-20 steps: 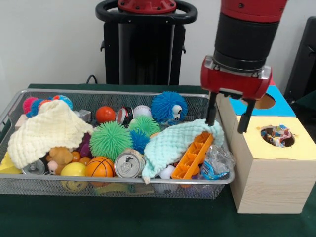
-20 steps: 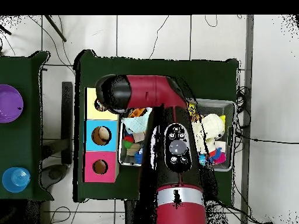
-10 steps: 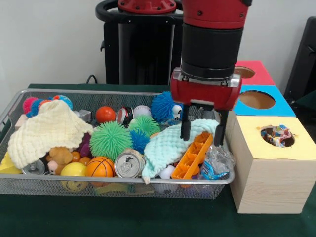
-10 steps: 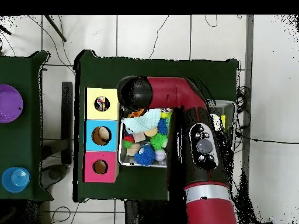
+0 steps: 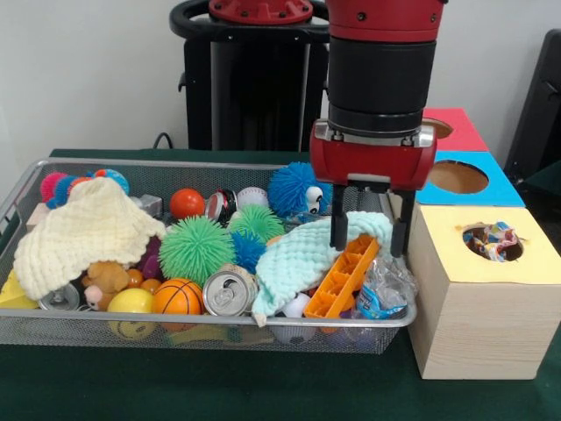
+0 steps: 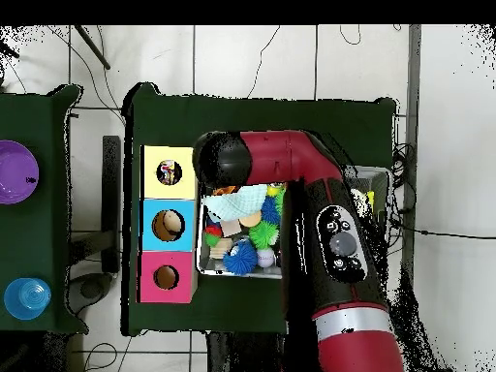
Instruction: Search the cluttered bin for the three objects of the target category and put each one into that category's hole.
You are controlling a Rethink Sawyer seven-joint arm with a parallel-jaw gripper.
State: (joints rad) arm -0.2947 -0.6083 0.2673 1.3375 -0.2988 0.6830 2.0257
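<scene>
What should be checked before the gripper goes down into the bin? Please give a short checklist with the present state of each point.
1. Gripper open: ok, its two fingers stand apart.
2. Gripper empty: ok, nothing shows between the fingers.
3. Gripper above the bin, not above the boxes: ok, it hangs over the bin's end nearest the boxes.
4. What lies under it: mint cloth and orange tray; whether either is a target, cannot tell.
5. Yellow box hole free: not ok, a colourful item already shows in it.
6. Blue box hole free: ok, it looks empty.

Wire bin (image 5: 26, 189) heaped with toys; beside it, wooden box (image 5: 478, 329) with yellow hole (image 5: 491, 239) holding crumpled wrappers.
</scene>
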